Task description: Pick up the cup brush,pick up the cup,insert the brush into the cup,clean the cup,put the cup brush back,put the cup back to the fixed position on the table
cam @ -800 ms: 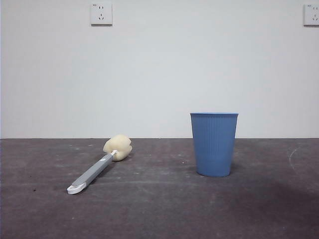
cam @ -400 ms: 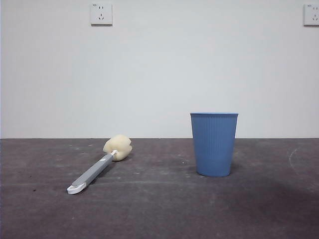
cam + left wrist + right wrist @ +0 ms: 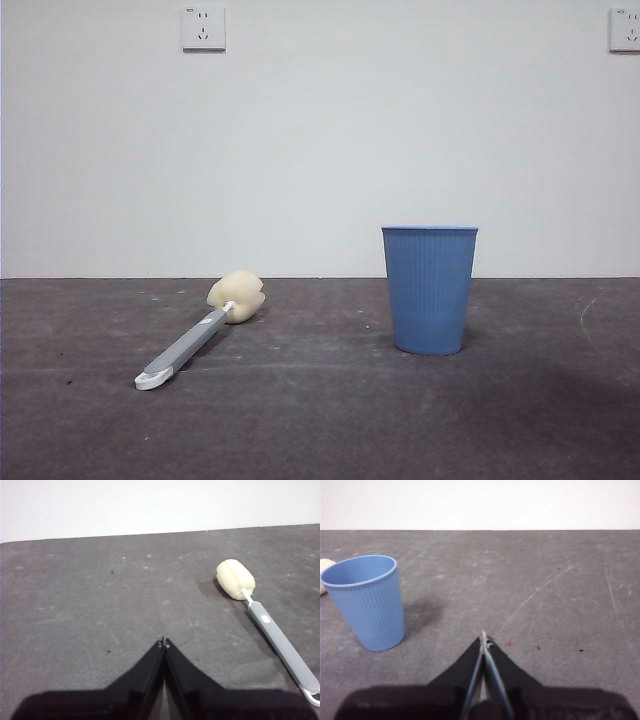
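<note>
Bare lab-like test bench: scuffed dark table point(image 3: 300, 420), blank white wall point(image 3: 320, 140), two wall sockets point(image 3: 203, 28).

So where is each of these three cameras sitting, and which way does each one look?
Front view: low at table height, looking level across at the cup brush, the blue cup and the wall; no robot part shows.
Left wrist view: on the left arm, looking down past the left gripper at the brush.
Right wrist view: on the right arm, past the right gripper, toward the cup.
Shared: each wrist view repeats one front-view item.

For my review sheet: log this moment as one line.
stage: before pickup | brush: lying on table | cup: upright, empty | left gripper: shut, holding nothing | right gripper: shut, holding nothing
</note>
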